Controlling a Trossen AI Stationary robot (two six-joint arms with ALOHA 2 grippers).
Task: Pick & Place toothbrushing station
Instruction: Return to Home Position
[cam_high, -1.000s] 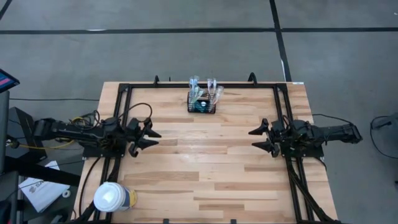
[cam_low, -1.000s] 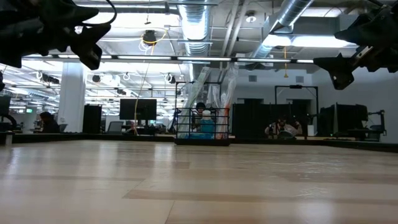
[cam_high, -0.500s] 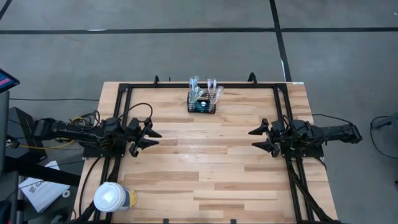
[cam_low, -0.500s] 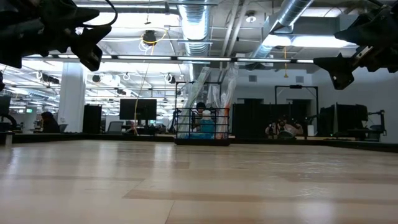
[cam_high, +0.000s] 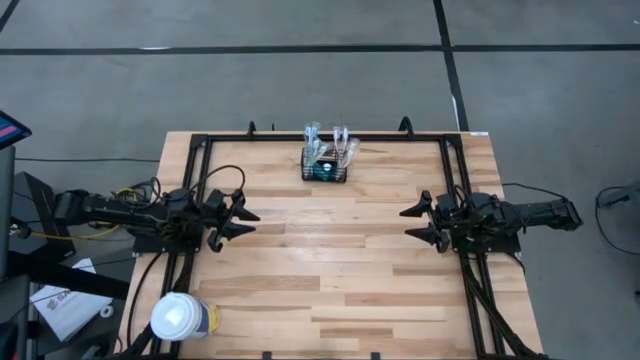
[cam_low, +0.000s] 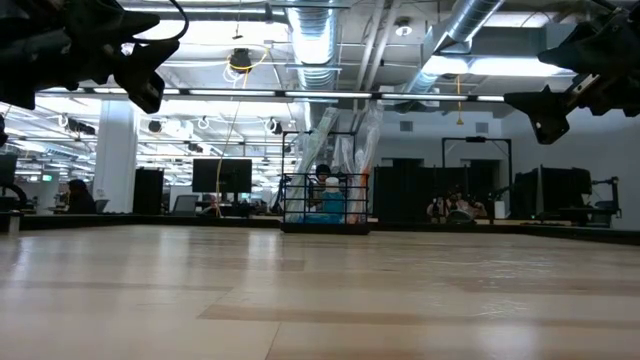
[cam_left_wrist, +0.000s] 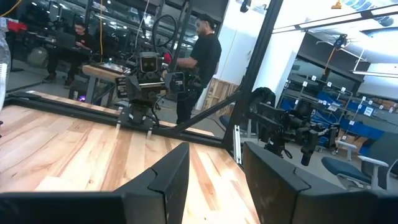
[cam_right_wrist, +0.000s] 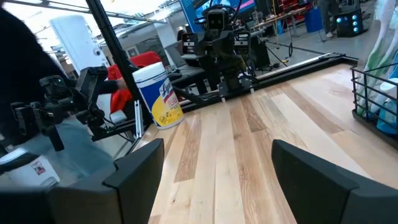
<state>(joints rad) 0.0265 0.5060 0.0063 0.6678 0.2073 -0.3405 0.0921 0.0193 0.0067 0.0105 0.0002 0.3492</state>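
Note:
The toothbrushing station, a small black wire-mesh basket (cam_high: 325, 166) with toothbrushes and teal tubes standing in it, rests by its bottom on the wooden table near the far edge; it also shows in the low view (cam_low: 325, 203) and at the edge of the right wrist view (cam_right_wrist: 379, 102). My left gripper (cam_high: 247, 222) hovers open above the table's left side, fingers pointing right. My right gripper (cam_high: 410, 223) hovers open above the right side, fingers pointing left. Both are empty and well short of the basket.
A white-lidded yellow-blue wipes canister (cam_high: 182, 318) stands at the table's near left corner. A black metal frame (cam_high: 330, 137) runs round the table's edges. People stand and sit in the room beyond the table (cam_left_wrist: 200, 62). Bare wood lies between the grippers.

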